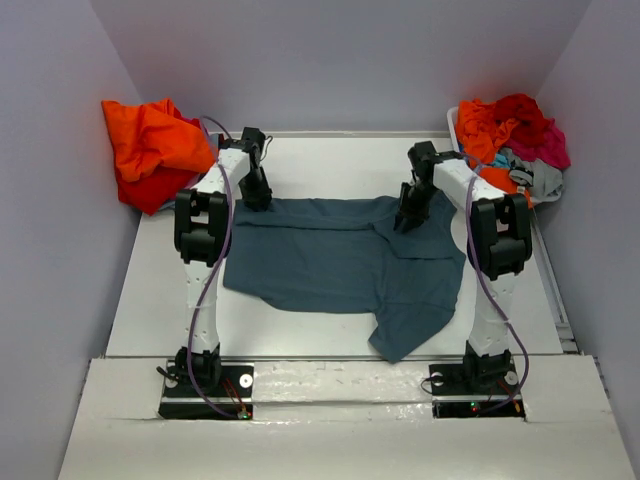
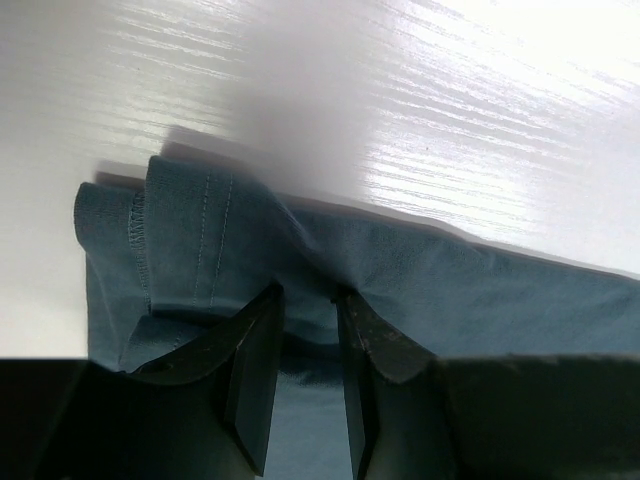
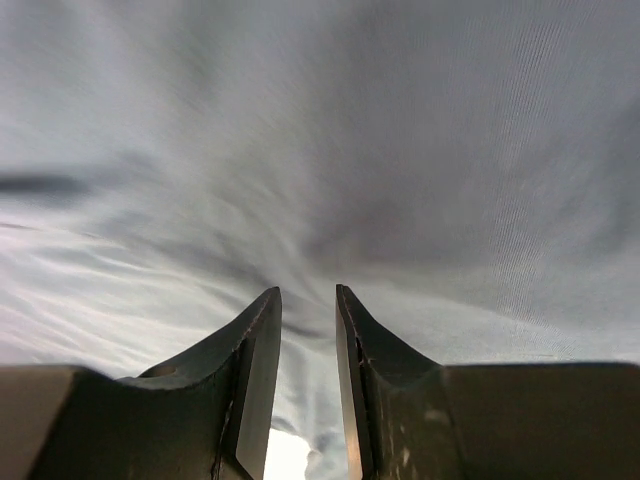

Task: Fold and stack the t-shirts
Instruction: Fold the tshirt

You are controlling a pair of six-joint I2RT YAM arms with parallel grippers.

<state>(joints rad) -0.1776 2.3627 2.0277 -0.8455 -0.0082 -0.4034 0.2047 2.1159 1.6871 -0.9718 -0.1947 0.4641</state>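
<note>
Left end effector (image 1: 258, 200) and right end effector (image 1: 408, 222) at the blue shirt (image 1: 340, 265).
Left, at its 11 o'clock, straddles the hem, grip unclear; right, at 1 o'clock, hovers over cloth. Blue shirt lies spread mid-bench (image 1: 330, 160).

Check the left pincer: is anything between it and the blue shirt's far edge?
Nothing visible does. The left pincer sits right at the far hem of the slate-blue shirt, its fingertips against the cloth.
</note>
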